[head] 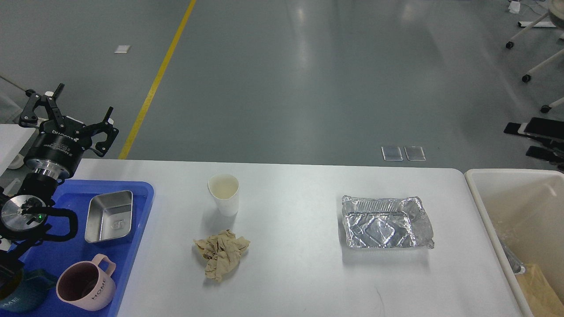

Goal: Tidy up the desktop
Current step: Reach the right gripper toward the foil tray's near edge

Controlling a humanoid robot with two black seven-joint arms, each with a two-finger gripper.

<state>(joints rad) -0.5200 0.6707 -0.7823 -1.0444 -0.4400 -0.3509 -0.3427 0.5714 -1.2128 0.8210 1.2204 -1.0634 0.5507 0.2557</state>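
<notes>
The white desktop (299, 273) fills the lower view. On it stand a white paper cup (224, 193), upright, a crumpled brown paper napkin (221, 253) just in front of it, and a crushed foil container (385, 222) to the right. My left gripper (70, 121) is open and empty, raised above the far left corner of the desktop, over the back edge of the blue tray (136, 246). It is apart from all objects. My right gripper is partly in view at the right edge.
The blue tray at the left holds a steel rectangular dish (109, 216), a pink mug marked HOME (86, 284) and a dark teal mug (20, 297). A cream-white bin (484, 207) with scraps stands at the right edge. Grey floor lies beyond.
</notes>
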